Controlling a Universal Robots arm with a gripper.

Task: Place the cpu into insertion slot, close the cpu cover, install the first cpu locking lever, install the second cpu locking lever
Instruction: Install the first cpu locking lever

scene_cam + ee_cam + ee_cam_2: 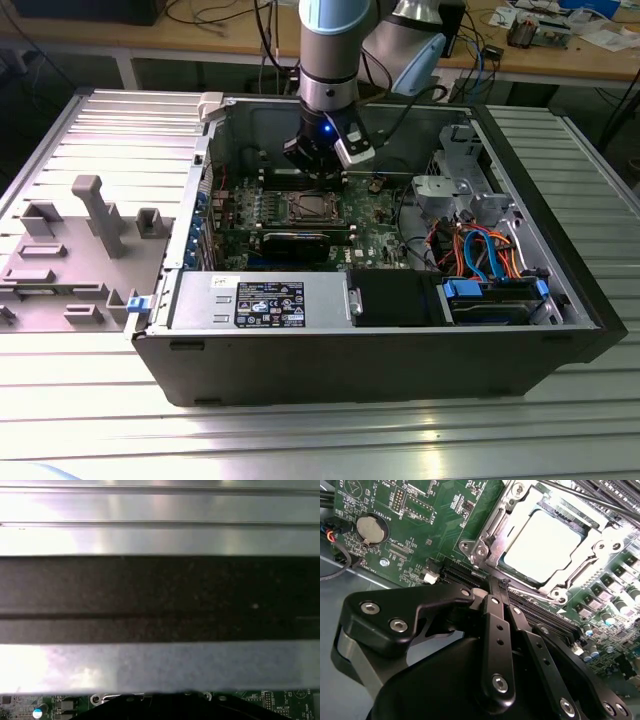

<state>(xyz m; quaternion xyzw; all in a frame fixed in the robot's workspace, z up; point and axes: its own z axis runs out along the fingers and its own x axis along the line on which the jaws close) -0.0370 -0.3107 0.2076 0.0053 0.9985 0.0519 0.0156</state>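
Your gripper (pixel 501 587) hangs low inside the open case (pixel 400 350), just beside the slot (pixel 542 545) on the green board (pixel 410 530); in the exterior view the arm (pixel 335 50) comes straight down from above to that spot. In the second wrist view the jaws stand drawn together, the black fingers (pixel 497 630) meeting at their tips with nothing between them, and those tips sit right at the socket's edge, over the dark connector strip next to it. The cpu (pixel 542 542) lies flat in the slot, its pale metal face up. The cover (pixel 512 510) is down around it, the silvery frame ringing the chip on all sides. A thin lever (pixel 590 497) runs along the far side of the frame; you cannot tell whether it is latched. A coin battery (pixel 372 528) sits on the board well away from the socket. The case rests on the ribbed metal counter (pixel 300 440)
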